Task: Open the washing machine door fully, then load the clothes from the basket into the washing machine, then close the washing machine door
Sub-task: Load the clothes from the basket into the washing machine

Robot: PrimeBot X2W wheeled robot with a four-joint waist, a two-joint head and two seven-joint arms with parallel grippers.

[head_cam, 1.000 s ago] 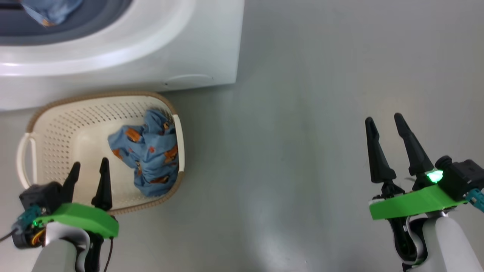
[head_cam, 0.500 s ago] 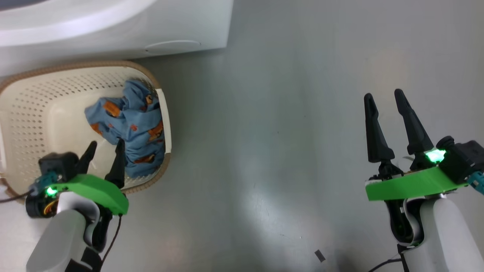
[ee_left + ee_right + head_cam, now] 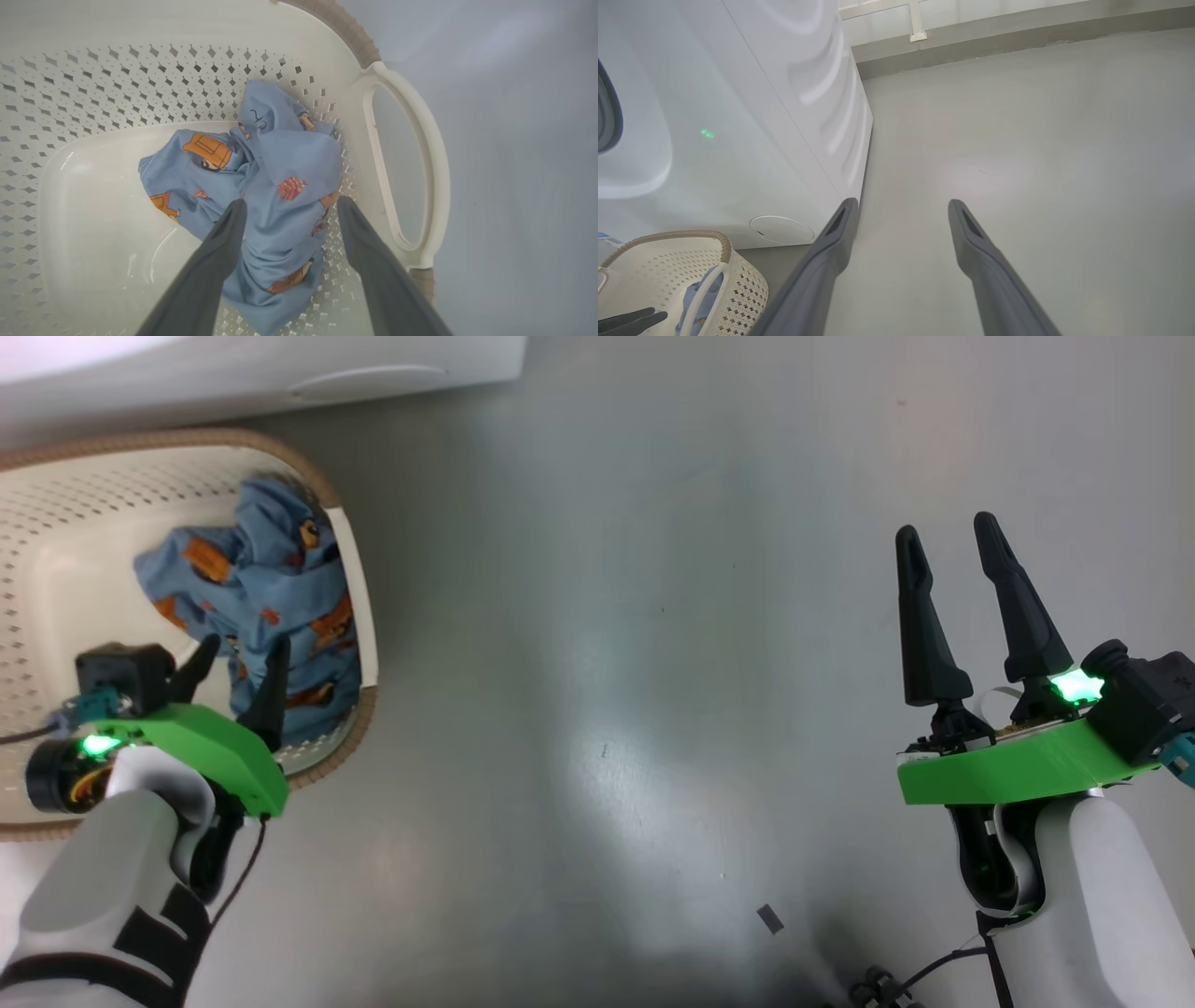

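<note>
Lying in a crumpled heap, the light-blue fabric clothes printed with orange-brown cartoon figures (image 3: 275, 186) are resting inside the small cream plastic basket with perforated sides and a brown woven-look rim (image 3: 56, 504). They are leaning against the end wall that is carrying the cream loop handle (image 3: 434, 154), on the side nearest the open grey floor (image 3: 607, 663). The rest of the basket's bottom is showing bare.

The left gripper (image 3: 292, 203) is hanging over the basket with its 2 long dark fingers pointing down at the heap. Its jaws are standing wide apart, framing the cloth in the left wrist view and gripping nothing; whether the tips are touching the fabric cannot be told.

The basket is sitting on the floor just in front of the big white boxy washing machine (image 3: 738, 116), close to its lower corner, where the round filter cap (image 3: 781, 229) is showing. A dark grey curve of the machine's opening is peeking in at the left edge of the right wrist view.

The right gripper (image 3: 945, 525) is hovering well apart from the basket, over bare floor, with its jaws also spread wide and holding nothing. A small dark scrap (image 3: 770, 919) is lying on the floor near the robot's base.
</note>
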